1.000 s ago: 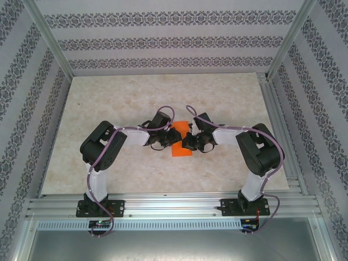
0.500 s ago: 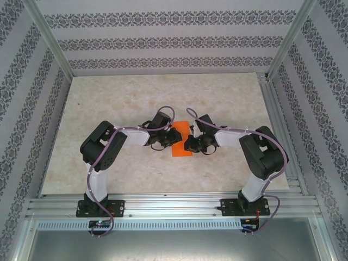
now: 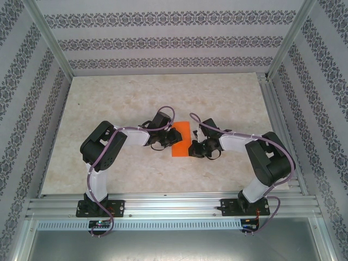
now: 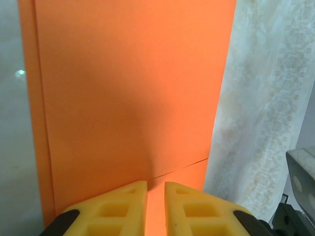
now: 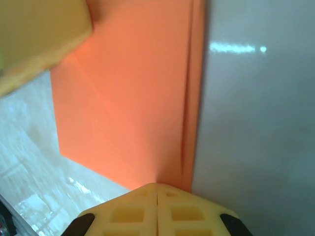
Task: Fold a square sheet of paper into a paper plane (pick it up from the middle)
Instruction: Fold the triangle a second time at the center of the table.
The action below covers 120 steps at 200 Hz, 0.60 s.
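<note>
The orange sheet of paper (image 3: 181,138) lies flat on the table, folded into a narrow upright rectangle with a layered edge along one long side (image 5: 189,98). My left gripper (image 3: 169,138) rests over its left side. In the left wrist view its yellow fingertips (image 4: 156,184) stand a narrow gap apart above the paper (image 4: 133,88), with nothing between them. My right gripper (image 3: 191,148) is shut, and its joined tips (image 5: 157,186) touch the paper's near right corner beside the fold. A left finger (image 5: 39,39) shows at the top left of the right wrist view.
The marble-patterned tabletop (image 3: 136,98) spreads wide around the paper. Aluminium rails (image 3: 174,206) run along the near edge and the right side (image 3: 280,130). Patterned walls enclose the back and sides. Part of the right arm (image 4: 300,182) shows beside the paper.
My right gripper has slid toward the near end of the paper along its right edge, its elbow swinging outward. The left arm and the paper stayed still.
</note>
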Motion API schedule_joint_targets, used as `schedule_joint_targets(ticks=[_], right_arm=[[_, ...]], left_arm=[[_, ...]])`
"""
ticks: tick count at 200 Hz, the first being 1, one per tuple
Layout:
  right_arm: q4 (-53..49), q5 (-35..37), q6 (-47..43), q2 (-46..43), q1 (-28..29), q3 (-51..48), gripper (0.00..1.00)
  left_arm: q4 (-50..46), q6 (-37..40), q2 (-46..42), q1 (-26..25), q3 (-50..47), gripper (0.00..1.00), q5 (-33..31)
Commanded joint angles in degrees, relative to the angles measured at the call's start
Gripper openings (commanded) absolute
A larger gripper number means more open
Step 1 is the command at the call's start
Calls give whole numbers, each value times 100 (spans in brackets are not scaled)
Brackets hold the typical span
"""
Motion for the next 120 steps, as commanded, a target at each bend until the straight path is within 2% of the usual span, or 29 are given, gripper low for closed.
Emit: schedule_joint_targets(ticks=[1, 48, 79, 120], right_arm=[[-681, 250, -199, -210, -109, -239, 8], [-765, 185, -191, -852, -278, -276, 10], [-240, 366, 74, -1280, -313, -188, 25], [311, 364, 202, -703, -338, 93, 29]], left_arm=[[-349, 133, 173, -13, -101, 19, -260], [-273, 153, 126, -12, -50, 20, -168], [-131, 200, -104, -10, 51, 25, 57], [-416, 344, -608, -14, 239, 37, -20]])
